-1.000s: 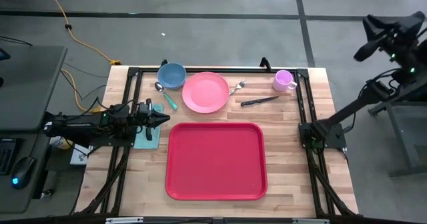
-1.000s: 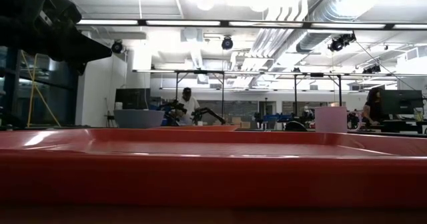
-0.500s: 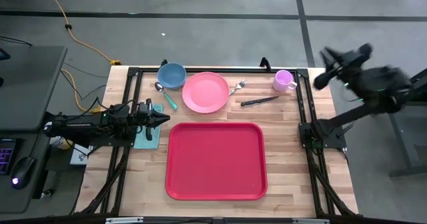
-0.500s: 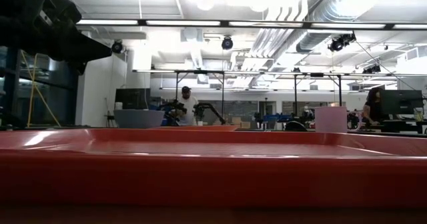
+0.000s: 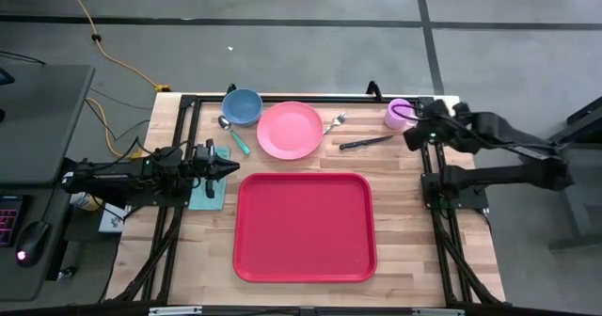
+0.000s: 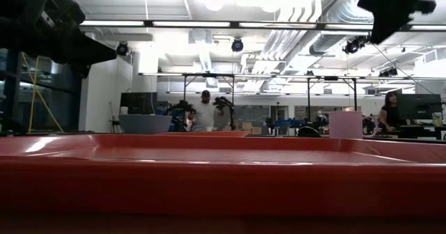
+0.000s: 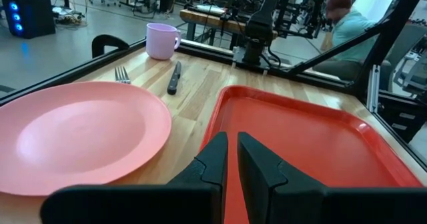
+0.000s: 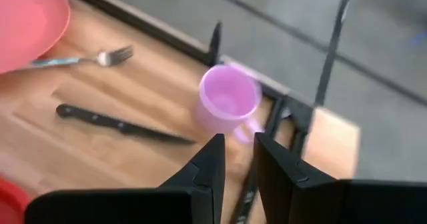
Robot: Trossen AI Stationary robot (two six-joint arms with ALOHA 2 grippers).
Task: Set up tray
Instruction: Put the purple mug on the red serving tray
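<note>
Lying empty on the near middle of the wooden table (image 5: 404, 213) is the red tray (image 5: 304, 227). Left gripper (image 5: 230, 167) is hovering just off the tray's left rim, fingers nearly closed with a thin gap, holding nothing. Right gripper (image 5: 414, 134) is hanging beside the purple mug (image 5: 399, 113) at the far right, fingers narrowly parted, gripping nothing. Pink plate (image 5: 290, 130), fork (image 5: 334, 122), knife (image 5: 365, 142), blue bowl (image 5: 242, 105) and spoon (image 5: 231, 134) are sitting beyond the tray.
</note>
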